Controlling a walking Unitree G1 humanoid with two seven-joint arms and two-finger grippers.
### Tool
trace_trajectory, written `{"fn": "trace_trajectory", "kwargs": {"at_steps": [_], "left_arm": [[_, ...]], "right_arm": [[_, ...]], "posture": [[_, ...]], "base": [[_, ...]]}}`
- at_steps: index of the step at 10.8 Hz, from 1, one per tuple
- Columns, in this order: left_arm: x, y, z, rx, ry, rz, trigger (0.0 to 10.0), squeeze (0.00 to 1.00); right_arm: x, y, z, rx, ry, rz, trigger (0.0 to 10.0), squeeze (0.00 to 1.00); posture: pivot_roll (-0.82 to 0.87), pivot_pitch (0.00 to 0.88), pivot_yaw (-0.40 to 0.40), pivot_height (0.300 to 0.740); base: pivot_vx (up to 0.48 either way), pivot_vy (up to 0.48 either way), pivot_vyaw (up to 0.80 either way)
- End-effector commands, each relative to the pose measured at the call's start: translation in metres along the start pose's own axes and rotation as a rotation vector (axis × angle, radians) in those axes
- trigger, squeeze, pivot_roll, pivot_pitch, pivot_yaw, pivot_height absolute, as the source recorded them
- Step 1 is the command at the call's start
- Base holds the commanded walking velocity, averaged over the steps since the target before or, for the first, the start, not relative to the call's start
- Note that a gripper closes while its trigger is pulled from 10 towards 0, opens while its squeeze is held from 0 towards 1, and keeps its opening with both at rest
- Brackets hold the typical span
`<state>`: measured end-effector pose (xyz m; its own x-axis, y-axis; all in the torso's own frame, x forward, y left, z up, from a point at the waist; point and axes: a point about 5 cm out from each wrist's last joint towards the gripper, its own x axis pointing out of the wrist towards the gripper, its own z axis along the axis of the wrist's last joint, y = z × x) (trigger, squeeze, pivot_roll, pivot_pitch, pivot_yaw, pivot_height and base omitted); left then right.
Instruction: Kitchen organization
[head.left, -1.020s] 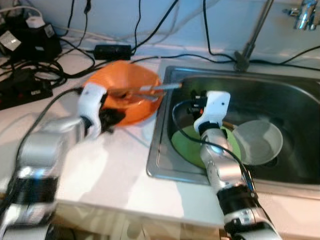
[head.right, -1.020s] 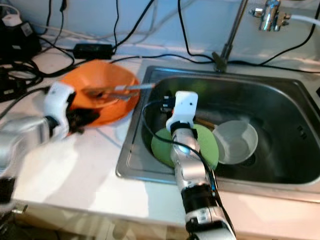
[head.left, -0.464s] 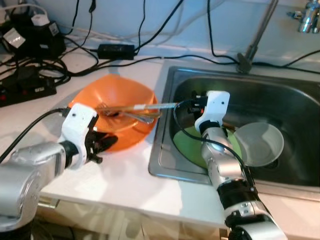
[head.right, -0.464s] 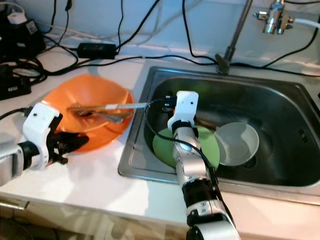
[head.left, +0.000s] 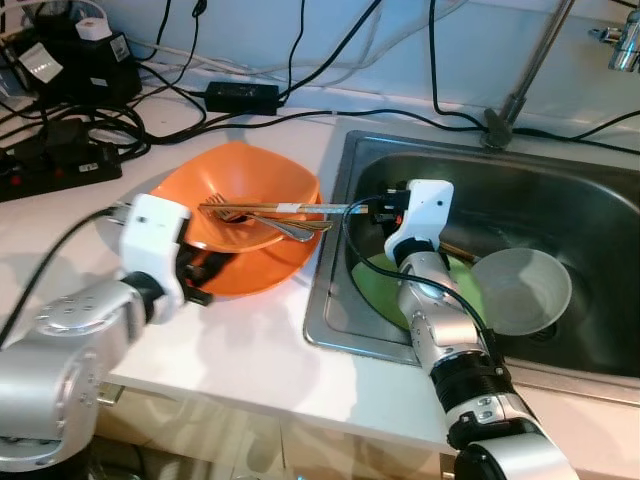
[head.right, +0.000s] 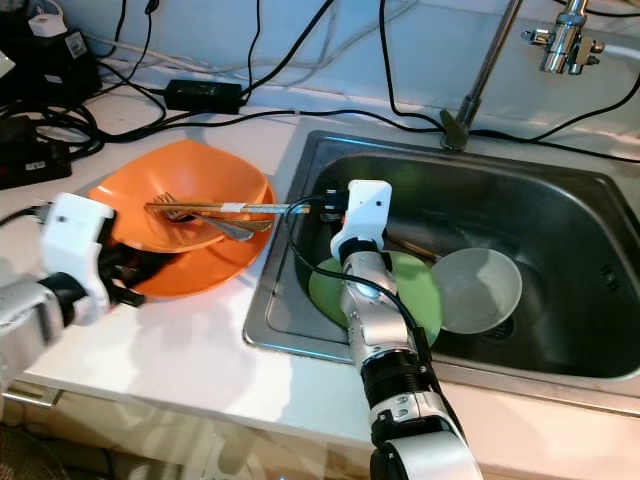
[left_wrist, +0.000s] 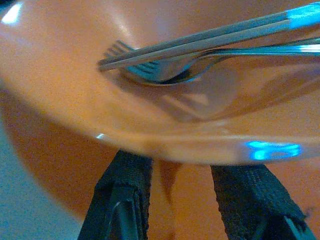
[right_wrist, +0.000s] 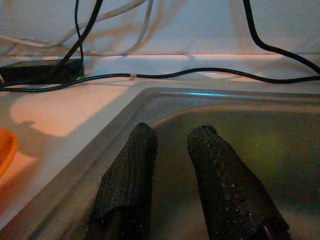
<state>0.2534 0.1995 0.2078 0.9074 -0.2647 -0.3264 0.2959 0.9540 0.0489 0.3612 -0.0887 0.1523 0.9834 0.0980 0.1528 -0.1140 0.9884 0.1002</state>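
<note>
At the far left of the white counter (head.left: 250, 350) lie tangled black cables (head.left: 75, 130) and a black power strip (head.left: 50, 165). My left gripper (left_wrist: 187, 182) sits low at the near edge of the orange dishes, its two ribbed black fingers (left_wrist: 125, 192) spread apart with nothing clamped between them, tips under the rim of the upper dish. That dish is a glossy orange bowl (head.left: 250, 195), squarish with rounded corners, nested on a flat orange plate (head.left: 270, 272) of the same smooth plastic look. Inside the bowl rest a shiny metal fork (left_wrist: 145, 67) and a pair of long thin chopsticks (head.left: 290, 209), which stretch rightward past the bowl's rim toward the sink.

The sink (head.right: 560, 190) is brushed stainless steel, rectangular with rounded corners. My right gripper (right_wrist: 170, 165) hovers inside its left part, its textured black fingers (right_wrist: 127, 170) slightly parted and empty. Below my forearm lies a round flat green plate (head.right: 420, 290), and a translucent pale round bowl (head.right: 480, 290) leans partly over it. A thin metal faucet pipe (head.right: 485, 65) rises behind the basin.
</note>
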Motion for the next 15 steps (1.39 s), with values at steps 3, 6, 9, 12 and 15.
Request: {"fn": "trace_trajectory", "kwargs": {"at_steps": [3, 6, 9, 12, 15], "left_arm": [[-0.023, 0.02, 0.0, 0.085, 0.013, 0.078, 10.0, 0.0], [-0.054, 0.081, 0.035, 0.246, -0.094, 0.473, 10.0, 0.0], [-0.035, 0.064, 0.065, 0.269, -0.454, 0.519, 10.0, 0.0], [0.02, 0.006, 0.066, 0.209, -0.633, 0.333, 10.0, 0.0], [0.056, -0.025, 0.062, 0.217, -0.706, 0.258, 10.0, 0.0]], "right_arm": [[0.002, -0.001, -0.001, 0.005, 0.003, 0.006, 10.0, 0.0], [0.006, -0.008, 0.0, -0.003, -0.003, -0.015, 10.0, 0.0], [0.01, -0.034, 0.012, -0.051, -0.049, -0.1, 10.0, 0.0], [0.011, -0.058, 0.049, -0.138, -0.22, -0.16, 10.0, 0.0], [0.001, -0.066, 0.061, -0.142, -0.309, -0.19, 10.0, 0.0]], "posture": [[0.39, 0.093, -0.086, 0.74], [0.39, 0.077, -0.09, 0.74], [0.36, 0.055, -0.089, 0.74], [0.3, 0.025, -0.079, 0.74], [0.26, 0.0, -0.064, 0.74]], "base": [[0.0, 0.0, 0.0], [0.0, 0.0, 0.0], [0.0, 0.0, 0.0], [0.0, 0.0, 0.0], [0.0, 0.0, 0.0]]}}
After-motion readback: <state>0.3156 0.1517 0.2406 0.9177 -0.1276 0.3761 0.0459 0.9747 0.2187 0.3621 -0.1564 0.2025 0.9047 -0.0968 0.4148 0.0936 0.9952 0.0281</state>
